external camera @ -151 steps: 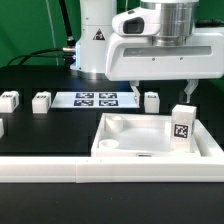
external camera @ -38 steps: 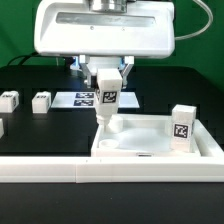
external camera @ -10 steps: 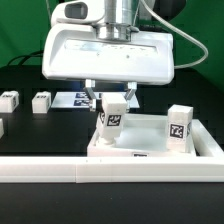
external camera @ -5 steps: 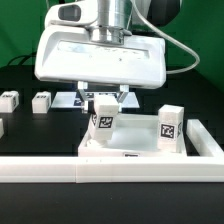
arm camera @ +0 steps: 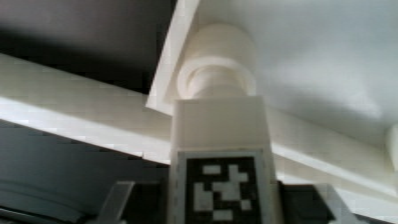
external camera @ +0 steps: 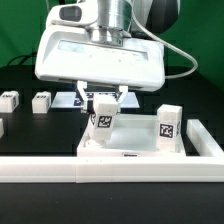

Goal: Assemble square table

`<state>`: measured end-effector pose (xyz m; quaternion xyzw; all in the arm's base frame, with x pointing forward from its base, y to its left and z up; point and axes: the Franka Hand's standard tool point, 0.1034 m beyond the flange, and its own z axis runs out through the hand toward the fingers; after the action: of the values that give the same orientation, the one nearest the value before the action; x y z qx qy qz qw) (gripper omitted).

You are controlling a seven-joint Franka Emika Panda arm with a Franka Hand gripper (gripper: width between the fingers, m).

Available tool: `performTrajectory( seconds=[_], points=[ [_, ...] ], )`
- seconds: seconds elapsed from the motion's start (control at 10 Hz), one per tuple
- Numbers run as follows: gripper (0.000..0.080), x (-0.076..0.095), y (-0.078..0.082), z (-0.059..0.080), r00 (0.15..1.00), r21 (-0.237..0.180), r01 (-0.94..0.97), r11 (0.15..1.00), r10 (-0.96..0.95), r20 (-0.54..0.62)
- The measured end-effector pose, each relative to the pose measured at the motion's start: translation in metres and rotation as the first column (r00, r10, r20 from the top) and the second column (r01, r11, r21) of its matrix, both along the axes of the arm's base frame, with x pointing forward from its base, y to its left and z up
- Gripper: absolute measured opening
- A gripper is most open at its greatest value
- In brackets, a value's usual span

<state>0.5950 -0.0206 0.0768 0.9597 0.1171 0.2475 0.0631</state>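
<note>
End effector [external camera: 103, 99] grips short white tagged leg block [external camera: 103, 119] at a tilt. Aligned over white plastic slab [external camera: 150, 151], at its corner pocket [arm camera: 214, 62], presumably for seating.

We see the square table [external camera: 185, 150] and the leg block [arm camera: 217, 120] as smooth white plastic with a soft, almost matt sheen, the tag [arm camera: 222, 190] on that block as flat black-and-white print, the desk [external camera: 40, 135] as matt black, and the claw [external camera: 103, 103] under a glossier white plastic housing.
</note>
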Motion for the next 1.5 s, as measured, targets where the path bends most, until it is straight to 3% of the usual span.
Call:
performTrajectory(
  seconds=[0.1, 0.2, 0.3, 0.8, 1.2, 1.5],
  points=[
    [0.0467, 0.000, 0.000, 0.000, 1.000, 0.000, 0.000, 1.000, 0.000, 0.000],
    [0.0586, 0.000, 0.000, 0.000, 1.000, 0.000, 0.000, 1.000, 0.000, 0.000],
    [0.0630, 0.000, 0.000, 0.000, 1.000, 0.000, 0.000, 1.000, 0.000, 0.000],
    [0.0649, 0.000, 0.000, 0.000, 1.000, 0.000, 0.000, 1.000, 0.000, 0.000],
    [0.0649, 0.005, -0.006, 0.023, 1.000, 0.008, 0.009, 1.000, -0.009, -0.007],
    [0.0649, 0.005, -0.009, 0.021, 0.999, 0.013, 0.015, 1.000, -0.014, -0.035]
  ],
)
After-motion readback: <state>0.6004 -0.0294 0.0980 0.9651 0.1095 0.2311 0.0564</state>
